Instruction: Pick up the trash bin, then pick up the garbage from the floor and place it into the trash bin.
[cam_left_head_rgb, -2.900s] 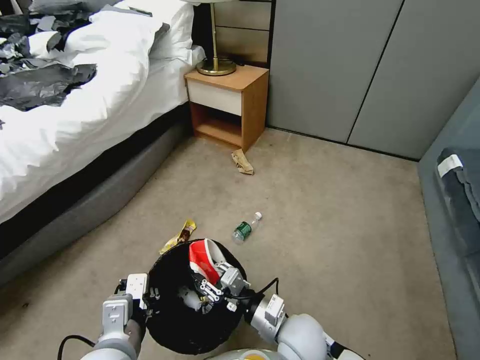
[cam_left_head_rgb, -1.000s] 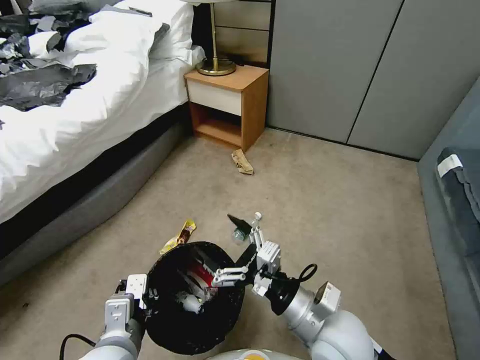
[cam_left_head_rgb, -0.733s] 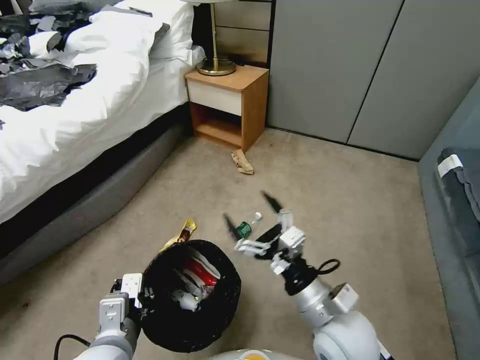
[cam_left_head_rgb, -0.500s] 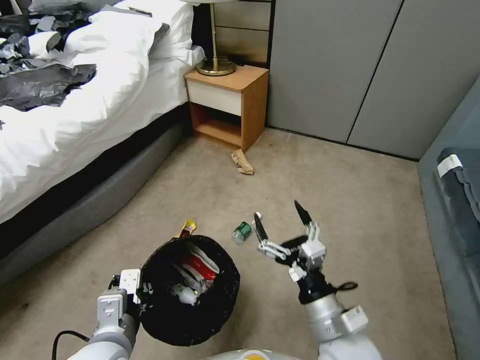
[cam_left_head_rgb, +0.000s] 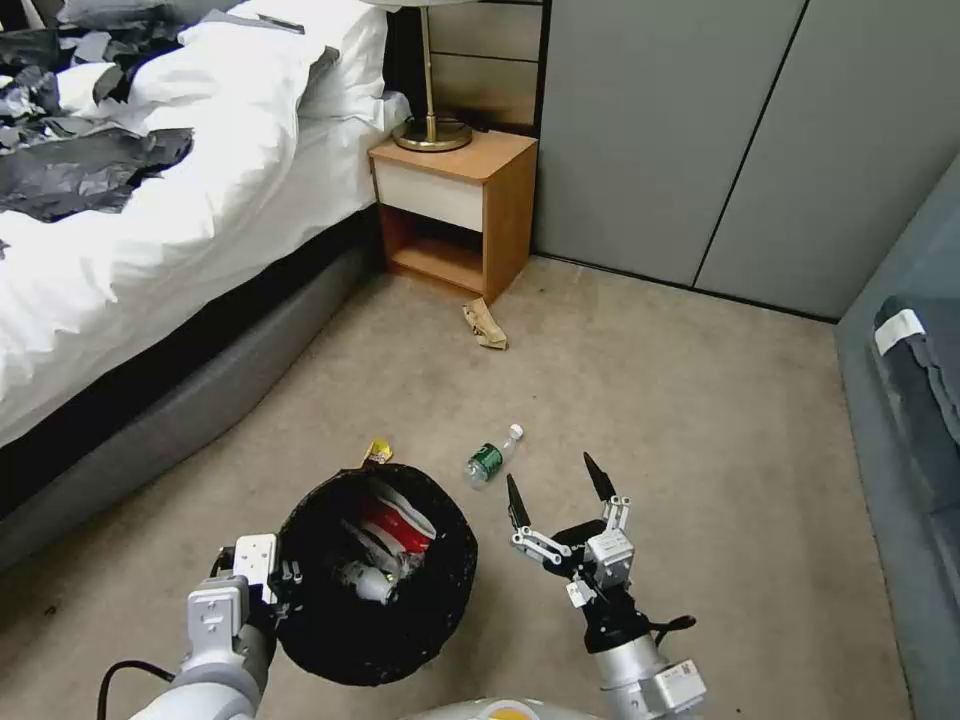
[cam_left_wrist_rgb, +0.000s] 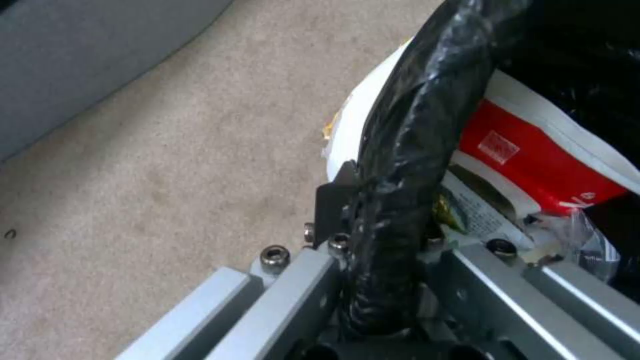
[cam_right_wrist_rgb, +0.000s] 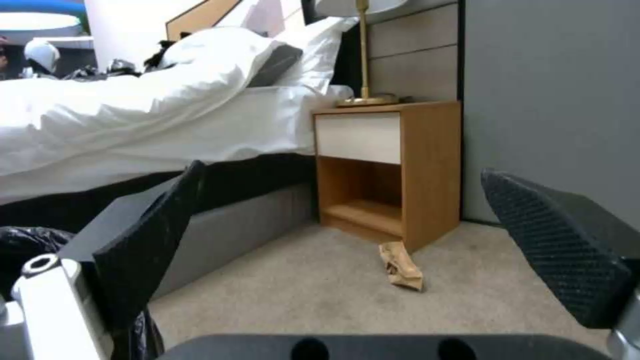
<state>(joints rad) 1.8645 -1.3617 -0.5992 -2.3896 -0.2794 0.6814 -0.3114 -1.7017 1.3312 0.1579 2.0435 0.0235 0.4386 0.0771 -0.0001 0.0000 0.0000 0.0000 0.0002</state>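
arms: silver-grey metal, rounded joints, black cables
right end effector (cam_left_head_rgb: 557, 488): white links, black pointed fingertips (cam_left_head_rgb: 598, 476)
left end effector (cam_left_wrist_rgb: 380, 280): grey bars, hex screws

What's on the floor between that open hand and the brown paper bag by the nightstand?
A small plastic bottle, seen from the head view; otherwise bare carpet from the right hand to the bag.

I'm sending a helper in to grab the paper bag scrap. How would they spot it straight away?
Find the wooden nightstand beside the bed. On the carpet at its front corner lies the brown paper bag, crumpled and flat, unlike the clear green-labelled bottle lying nearer the robot.
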